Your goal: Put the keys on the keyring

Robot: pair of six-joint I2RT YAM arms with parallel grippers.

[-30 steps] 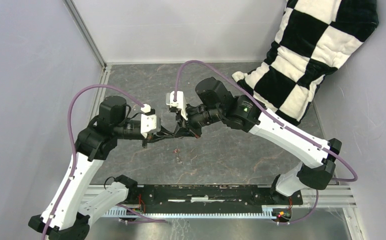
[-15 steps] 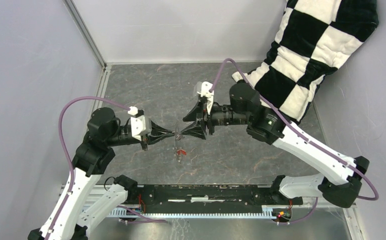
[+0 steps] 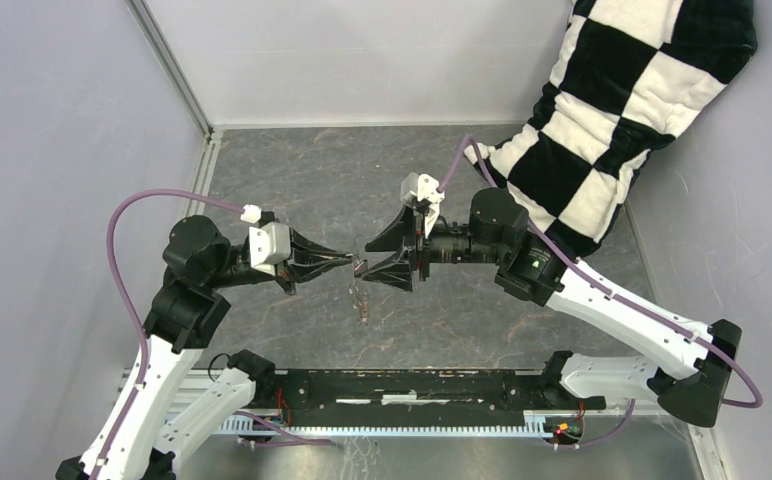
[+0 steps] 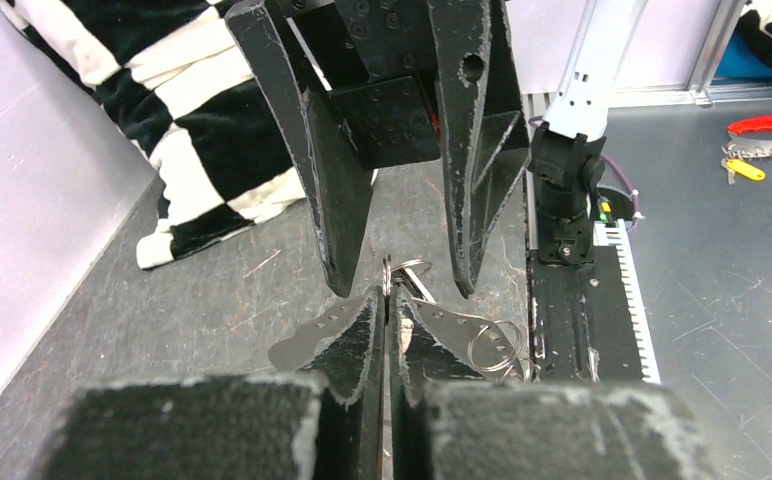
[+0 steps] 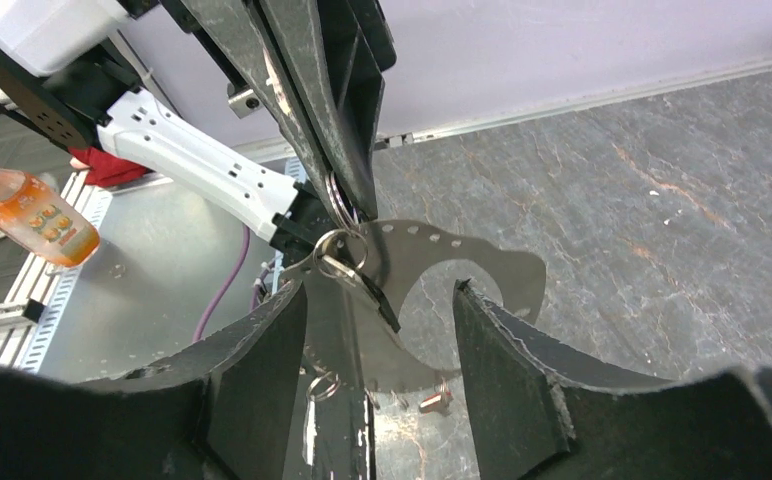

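- Grey marbled tabletop (image 3: pixel 292 170) filled the top view. Above it the black left gripper (image 3: pixel 346 260) and black right gripper (image 3: pixel 364 259) met tip to tip. The tiny keys (image 3: pixel 362 306) seemed to dangle just below, too small for us to judge.
- At the left wrist, we saw the left jaws pinched tight on the thin grey metal keyring (image 4: pixel 408 270), with flat perforated metal pieces (image 4: pixel 312 335) fanned beside it.
- At the right wrist, the right jaws stood apart and empty around the ring. We could not confirm any key was threaded.

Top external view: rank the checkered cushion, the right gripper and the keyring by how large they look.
1. checkered cushion, by far the largest.
2. right gripper, jaws open.
3. keyring, only a thin sliver below the shut left gripper.
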